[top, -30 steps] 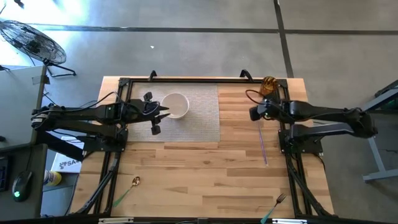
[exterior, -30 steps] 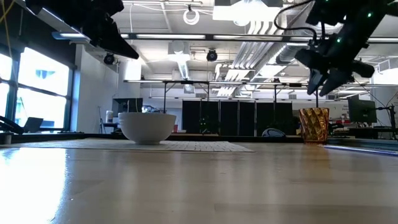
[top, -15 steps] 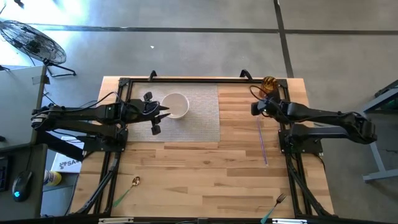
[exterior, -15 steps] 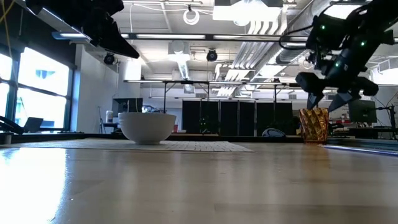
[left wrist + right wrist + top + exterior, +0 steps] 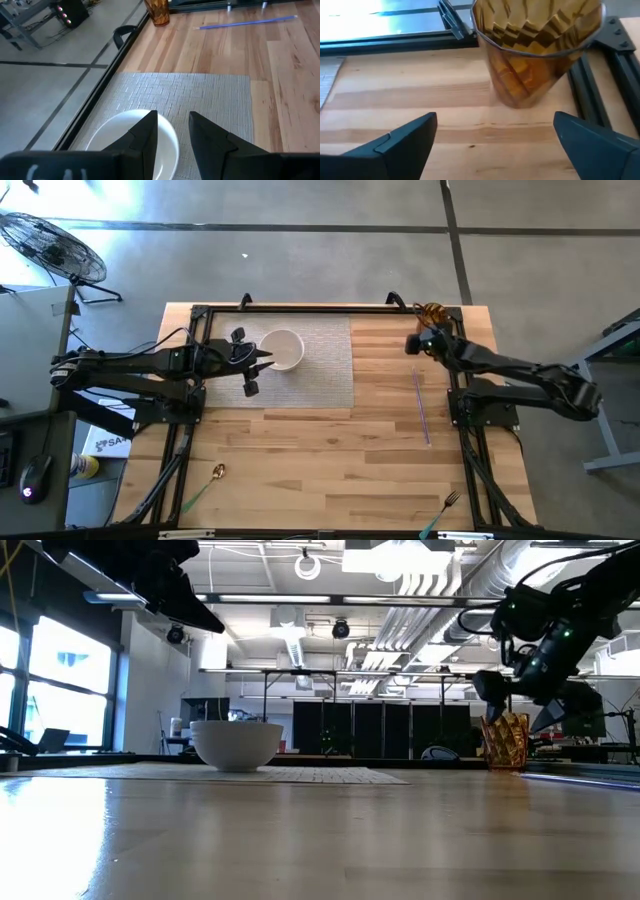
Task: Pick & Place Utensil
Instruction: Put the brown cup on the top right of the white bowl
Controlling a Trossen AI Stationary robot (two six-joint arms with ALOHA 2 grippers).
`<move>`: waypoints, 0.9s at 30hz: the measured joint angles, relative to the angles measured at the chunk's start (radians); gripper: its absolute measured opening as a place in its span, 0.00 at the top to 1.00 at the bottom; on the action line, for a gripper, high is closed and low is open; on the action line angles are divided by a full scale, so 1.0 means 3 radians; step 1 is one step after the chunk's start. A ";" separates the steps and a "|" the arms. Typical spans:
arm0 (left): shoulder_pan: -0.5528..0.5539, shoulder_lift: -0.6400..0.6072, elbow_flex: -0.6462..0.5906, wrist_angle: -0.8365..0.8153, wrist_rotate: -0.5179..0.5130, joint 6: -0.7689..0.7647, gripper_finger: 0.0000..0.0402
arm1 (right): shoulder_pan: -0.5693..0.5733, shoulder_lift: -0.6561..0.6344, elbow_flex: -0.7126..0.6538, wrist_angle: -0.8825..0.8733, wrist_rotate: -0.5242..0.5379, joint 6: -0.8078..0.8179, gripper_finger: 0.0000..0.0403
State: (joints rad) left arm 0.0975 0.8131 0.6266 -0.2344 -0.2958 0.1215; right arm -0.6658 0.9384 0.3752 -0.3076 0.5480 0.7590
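You had the fork [image 5: 444,505] and spoon [image 5: 214,473] lying untouched at the table's [image 5: 320,470] near edge, well apart. Mid-table, the blue straw [image 5: 422,406] lay loose. Farther back, your left gripper [image 5: 262,360] hovered over the bowl [image 5: 284,348], fingers narrowly parted; your right gripper [image 5: 492,137] gaped wide before the amber cup [image 5: 537,45].

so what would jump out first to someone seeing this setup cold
Probably the right tool, open wide and closing in on the amber faceted cup at the table's far right corner. Next, the white bowl on the grey placemat, with the left tool hovering at its rim, fingers slightly apart. A purple straw lies on the bare wood beside the mat.
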 joint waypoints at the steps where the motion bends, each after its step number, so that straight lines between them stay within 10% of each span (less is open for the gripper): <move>1: 0.0000 0.0000 0.0000 0.0000 0.0000 0.0000 0.73 | -0.0032 0.0053 0.0000 0.0073 0.0005 -0.0029 0.02; 27: 0.0000 0.0000 0.0001 -0.0010 0.0183 -0.0019 0.73 | -0.0323 0.1458 0.0004 0.1419 0.1043 0.0117 0.01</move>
State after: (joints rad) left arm 0.0975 0.8131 0.6270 -0.2375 -0.2409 0.1158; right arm -0.7628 1.3757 0.3763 0.1181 0.8608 0.7941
